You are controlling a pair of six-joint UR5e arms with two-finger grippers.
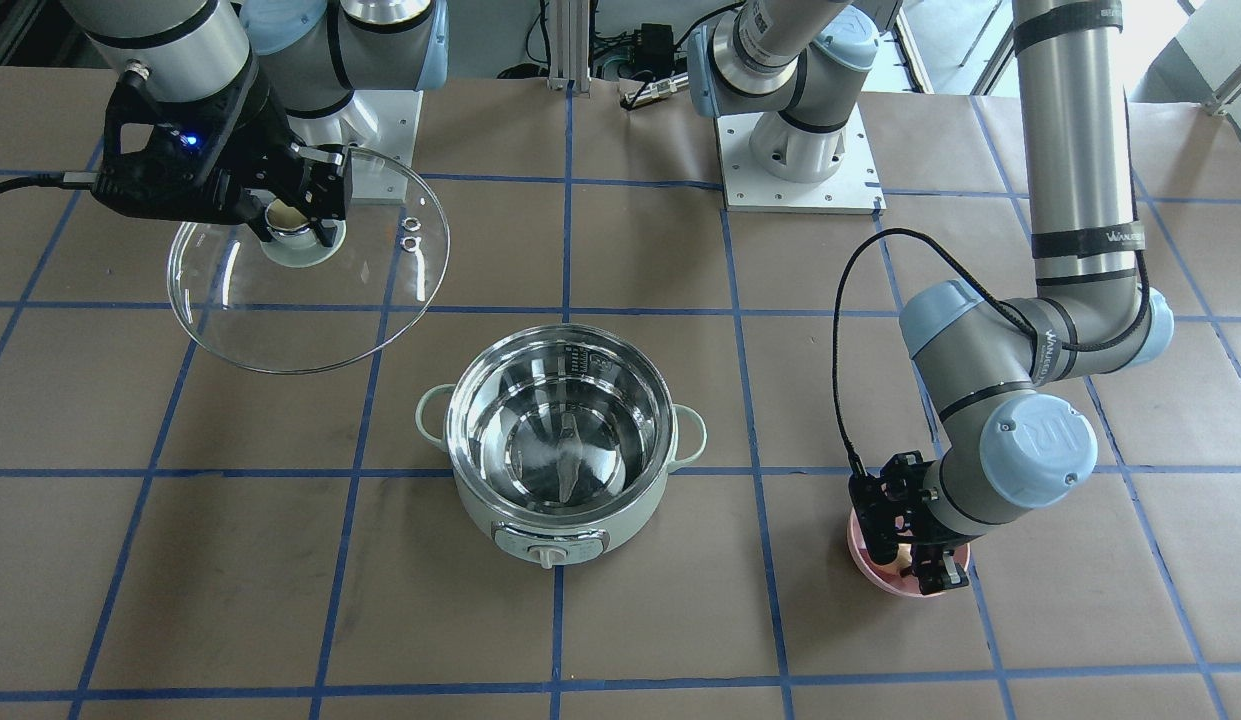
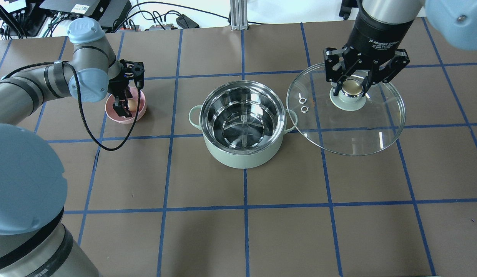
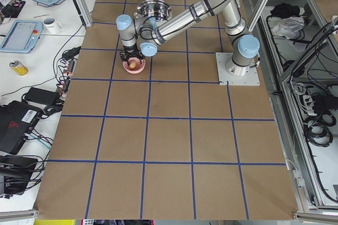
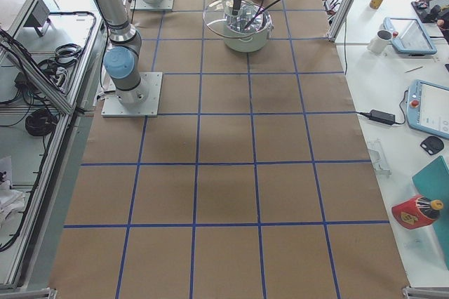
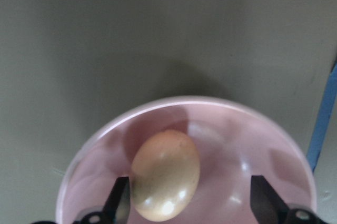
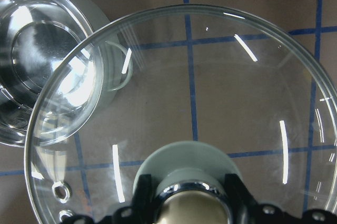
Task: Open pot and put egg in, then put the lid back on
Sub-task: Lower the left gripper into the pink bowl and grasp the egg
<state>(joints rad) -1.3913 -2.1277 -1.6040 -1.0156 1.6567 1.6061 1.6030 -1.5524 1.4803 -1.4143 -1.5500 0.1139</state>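
Tan egg (image 5: 165, 175) lies in the pink bowl (image 5: 263, 145) between the spread fingers (image 5: 120, 199) of my left claw (image 5: 192, 203), clearest from that wrist. Overhead adds the open pot (image 2: 242, 123) on the tabletop (image 2: 261, 231), then my right claw (image 2: 351, 86) clenched on the knob (image 2: 353, 89) of the lid (image 2: 349, 134), held beside the pot.

A robotics lab: 2 arms (image 3: 179, 19) bolted to a paper-covered table (image 3: 158, 140) gridded in blue tape (image 3: 174, 118), teach pendants (image 4: 429, 109) at 3 o'clock, cable coils (image 3: 318, 130) alongside.

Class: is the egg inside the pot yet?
No, the egg lies in the pink bowl; the pot holds nothing.
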